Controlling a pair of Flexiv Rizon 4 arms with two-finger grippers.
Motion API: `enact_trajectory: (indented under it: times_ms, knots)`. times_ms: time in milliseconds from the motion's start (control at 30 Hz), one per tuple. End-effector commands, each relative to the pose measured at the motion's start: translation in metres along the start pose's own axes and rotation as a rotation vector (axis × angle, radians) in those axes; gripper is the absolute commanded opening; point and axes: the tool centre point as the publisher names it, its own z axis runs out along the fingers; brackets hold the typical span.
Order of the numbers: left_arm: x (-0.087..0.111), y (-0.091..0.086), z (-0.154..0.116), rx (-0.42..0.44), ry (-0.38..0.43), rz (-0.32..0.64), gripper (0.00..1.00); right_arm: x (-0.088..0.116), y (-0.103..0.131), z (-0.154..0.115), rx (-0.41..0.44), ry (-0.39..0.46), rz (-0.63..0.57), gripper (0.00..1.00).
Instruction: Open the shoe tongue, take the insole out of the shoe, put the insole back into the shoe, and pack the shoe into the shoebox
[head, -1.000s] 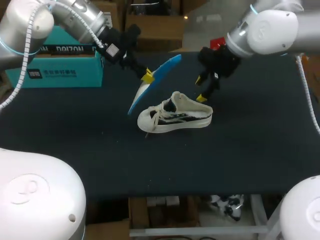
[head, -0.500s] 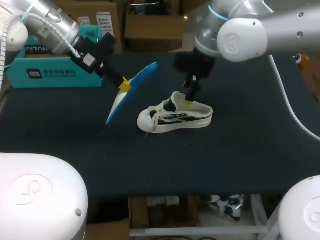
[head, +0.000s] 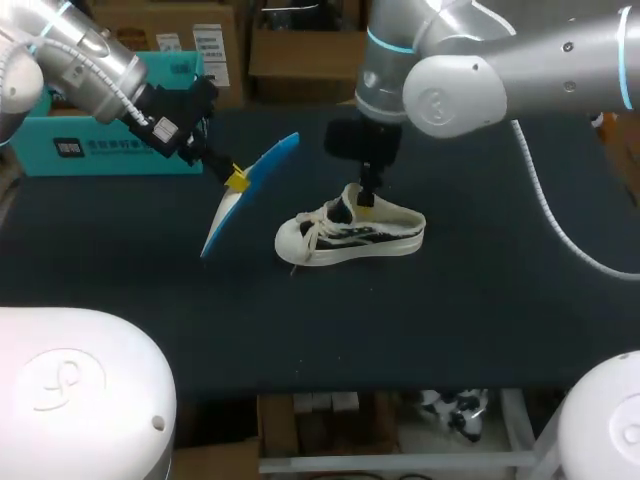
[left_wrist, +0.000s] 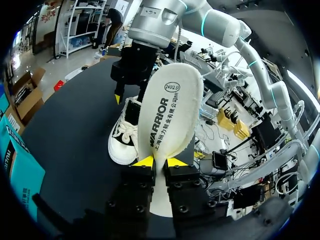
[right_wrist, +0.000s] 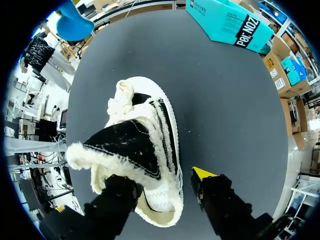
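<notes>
The dark surface (head: 500, 300) carries a teal shoebox (head: 100, 150) at its ten o'clock corner. Near the centre the white shoe (head: 350, 235) stands upright, toe toward nine o'clock, heel toward three. At the shoe's ten o'clock the insole (head: 262, 172) hangs tilted in the air, blue face toward the shoe, pinched tight between the left jaws. The right jaws come down at the shoe's twelve o'clock, spread wide astride its side wall by the raised tongue, the outer finger (right_wrist: 220, 195) just beside the shoe.
</notes>
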Motion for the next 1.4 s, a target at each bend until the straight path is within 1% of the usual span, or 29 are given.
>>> enact_trajectory:
  times_ms: [33,267,467,567,700,833,1000,1133,1333,1400]
  knots:
    - [-0.002,0.002,-0.001,0.002,0.003,-0.002,0.00,0.000,0.006,0.002,0.076,-0.002,0.011,0.00]
    - [-0.006,0.001,-0.001,0.000,0.022,0.007,0.00,0.009,0.007,-0.001,0.079,-0.023,0.049,0.00]
    - [-0.010,-0.004,-0.001,-0.001,0.054,0.033,0.00,0.017,0.005,-0.008,0.071,-0.031,0.116,0.00]
    - [-0.012,-0.007,-0.002,0.003,0.081,0.061,0.00,0.022,0.004,-0.012,0.057,-0.029,0.167,0.00]
    - [-0.014,-0.014,-0.006,0.020,0.130,0.118,0.00,0.029,0.002,-0.020,0.019,-0.015,0.280,0.00]
    - [-0.016,-0.028,-0.010,0.032,0.185,0.181,0.00,0.038,0.001,-0.028,-0.027,-0.013,0.421,0.00]
    - [-0.019,-0.051,-0.009,0.024,0.258,0.259,0.00,0.055,0.004,-0.038,-0.118,-0.029,0.604,0.00]
    - [-0.023,-0.069,-0.008,0.023,0.318,0.315,0.00,0.064,0.008,-0.040,-0.196,-0.039,0.742,0.00]
    - [-0.027,-0.090,-0.005,0.020,0.390,0.375,0.00,0.072,0.011,-0.033,-0.290,-0.060,0.880,0.00]
    - [-0.028,-0.094,-0.003,0.016,0.402,0.386,0.00,0.073,0.011,-0.029,-0.323,-0.061,0.913,0.00]
